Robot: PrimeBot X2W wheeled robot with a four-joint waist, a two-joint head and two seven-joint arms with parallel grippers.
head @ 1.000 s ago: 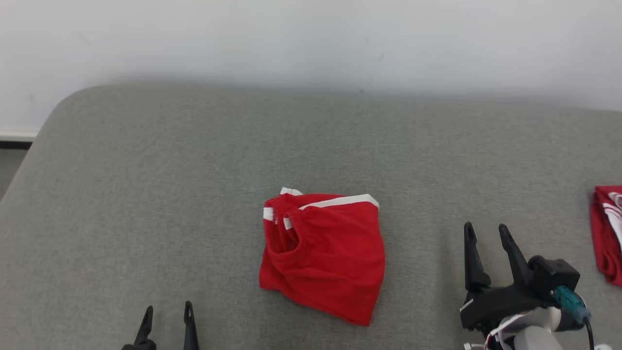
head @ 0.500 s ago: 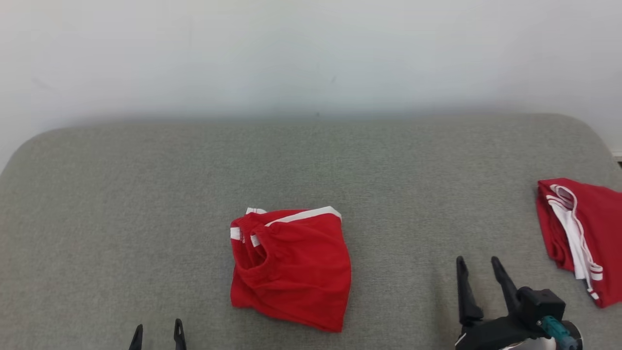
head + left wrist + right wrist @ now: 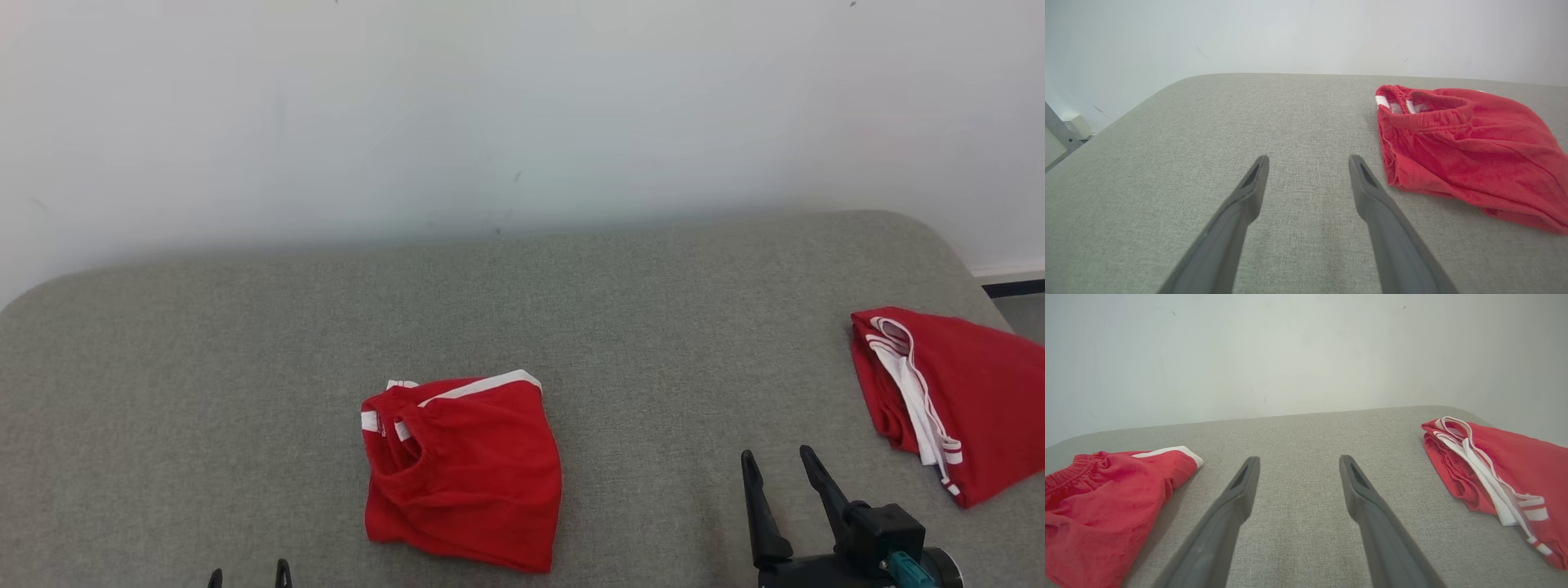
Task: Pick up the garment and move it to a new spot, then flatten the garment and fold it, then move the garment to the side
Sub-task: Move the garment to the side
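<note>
Task garment: a pair of red shorts (image 3: 469, 474) is seen folded into a compact, roughly square bundle.
Garment position: the bundle is laid flat near the middle of the grey fabric-covered worktop (image 3: 653, 327), towards its near edge.
Garment surface: the cloth is bright red and softly creased, and the lower edge is slightly rumpled rather than straight.
Garment waistband: a gathered elastic band is turned towards the robot's left, and a dark opening is left where it curves.
Garment trim: a white stripe is run along the far edge, and short white marks are shown beside the waistband.
Left gripper: the left gripper (image 3: 248, 574) is held low at the near edge, to the left of the shorts and apart from them; its jaws are spread and nothing is held between them.
Right gripper: the right gripper (image 3: 776, 454) is poised over bare fabric between the two garments, touching neither; its jaws are spread wide and are empty.
Other cloth: a second red garment (image 3: 955, 392) with white piping is laid at the far right edge, well apart from the shorts.
Background: a plain pale wall (image 3: 490, 106) is seen behind the worktop.
</note>
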